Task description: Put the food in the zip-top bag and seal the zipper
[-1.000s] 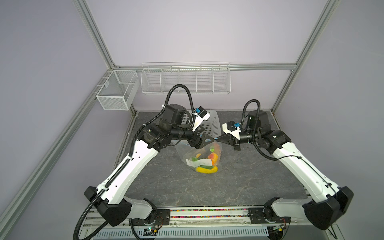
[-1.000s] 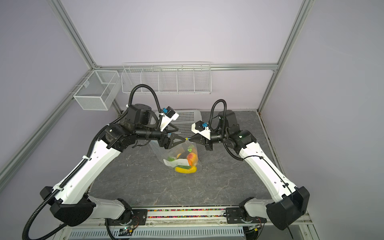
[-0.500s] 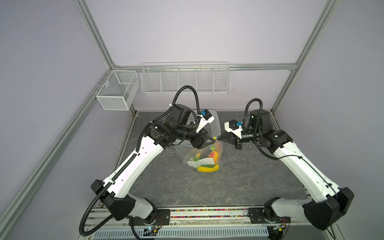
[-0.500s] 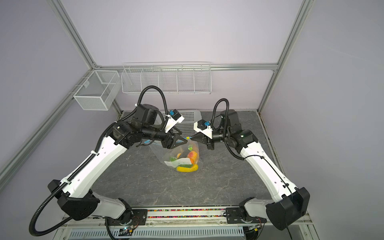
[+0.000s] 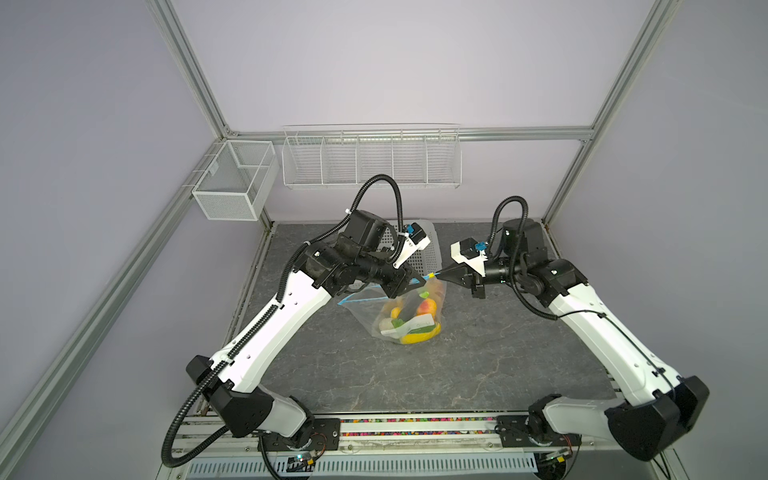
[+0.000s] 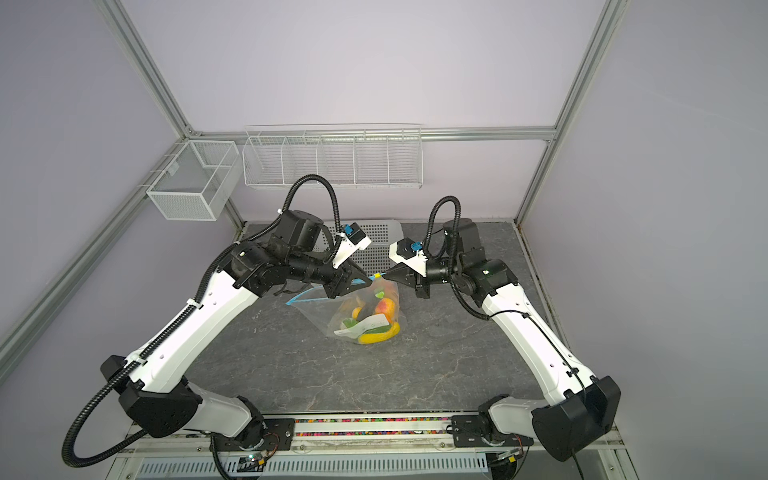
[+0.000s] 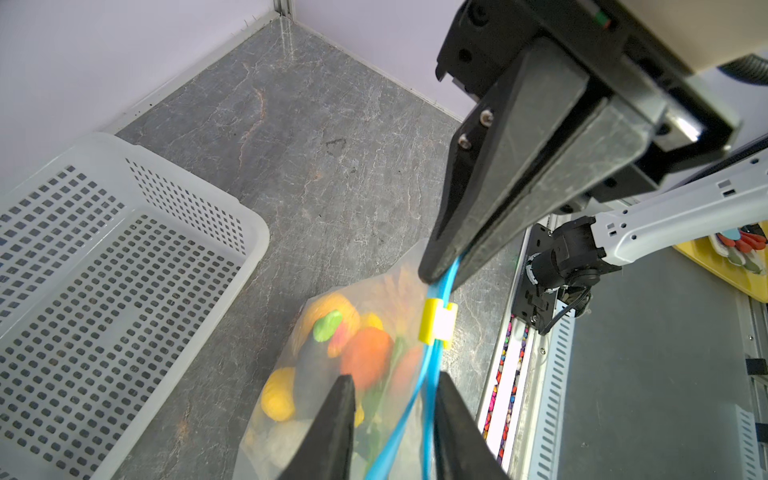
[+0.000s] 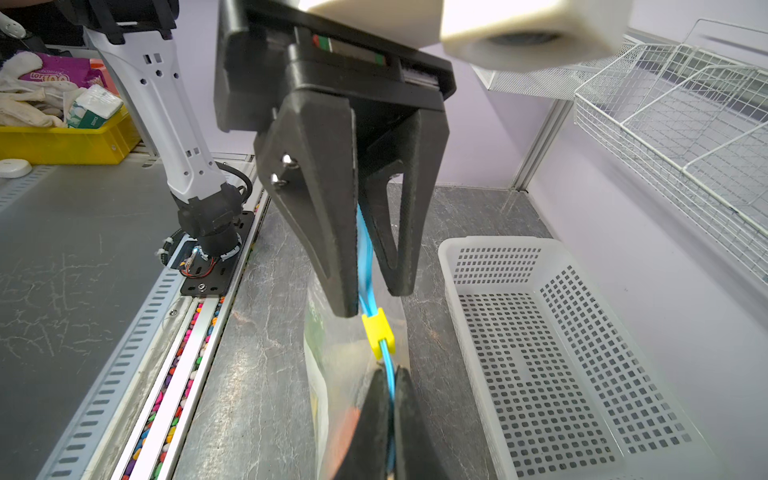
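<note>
- The right gripper point(image 8: 390, 372) is pinched tight on the zipper point(image 8: 365, 257), the thin blue strip, right next to the yellow slider point(image 8: 378, 332).
- The left gripper point(image 7: 395, 378) has its jaws a little apart. The blue strip runs through the gap on the other side of the slider, and the jaws do not squeeze it.
- In both top views the two grippers point at each other, almost tip to tip. The slider is between them, up above the table point(image 5: 374, 374).
- Each arm comes up from its base at the front edge and leans in toward the middle. Then it bends so the wrist lies nearly flat.
- The zip-top bag point(image 5: 365, 307) hangs from the strip, and its bottom rests near the middle of the table. The food point(image 5: 415, 320) is heaped inside, in yellow, orange and green pieces.
- A white basket point(image 7: 166, 170) with holes sits at the back edge, just behind the bag.
- In the top views the slider is only a yellow dot. The wrist views show the gap in the left jaws and the strip splitting into two lines on that side.
- Only the wrist views show a yellow bin point(image 8: 62, 141) with cloths, past the front edge.
</note>
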Tool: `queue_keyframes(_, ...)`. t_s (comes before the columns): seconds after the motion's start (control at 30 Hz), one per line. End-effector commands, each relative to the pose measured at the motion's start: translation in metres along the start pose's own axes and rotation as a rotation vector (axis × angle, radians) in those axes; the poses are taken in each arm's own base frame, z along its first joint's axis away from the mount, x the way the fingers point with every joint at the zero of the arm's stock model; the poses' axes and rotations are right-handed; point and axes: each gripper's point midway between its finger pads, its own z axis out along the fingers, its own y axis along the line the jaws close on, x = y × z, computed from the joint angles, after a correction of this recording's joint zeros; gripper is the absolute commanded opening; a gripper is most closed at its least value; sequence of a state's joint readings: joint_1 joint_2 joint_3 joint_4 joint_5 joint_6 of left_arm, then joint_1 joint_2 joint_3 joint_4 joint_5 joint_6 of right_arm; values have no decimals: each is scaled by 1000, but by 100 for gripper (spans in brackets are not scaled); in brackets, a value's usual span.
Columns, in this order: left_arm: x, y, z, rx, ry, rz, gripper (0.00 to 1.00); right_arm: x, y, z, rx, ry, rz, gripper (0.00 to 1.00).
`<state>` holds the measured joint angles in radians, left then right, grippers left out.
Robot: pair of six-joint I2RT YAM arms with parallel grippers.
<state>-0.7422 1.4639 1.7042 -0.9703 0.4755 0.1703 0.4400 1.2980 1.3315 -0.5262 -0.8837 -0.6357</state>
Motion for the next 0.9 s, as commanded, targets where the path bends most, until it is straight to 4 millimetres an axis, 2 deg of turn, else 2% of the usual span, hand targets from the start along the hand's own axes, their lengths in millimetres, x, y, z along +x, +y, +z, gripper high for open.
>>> queue_keyframes(0.0,-4,-6,-10,-6,-15,20,34,-14,3,-5,-8,-46,-53,7)
queue_keyframes(0.07,-6,-6,-8,-7,-32,28,45,-14,3,-5,-13,-45,-51,7)
queue_keyframes(0.3,-28,-12,-3,2,-215,115,59,-11,2,-2,-25,-42,-37,7)
queue_keyframes(0.6,-32,-13,6,35,-235,155,57,-11,3,-2,-28,-43,-35,7)
queue_keyframes(0.87,-33,-11,10,34,-233,144,44,-10,3,-2,-29,-41,-29,7)
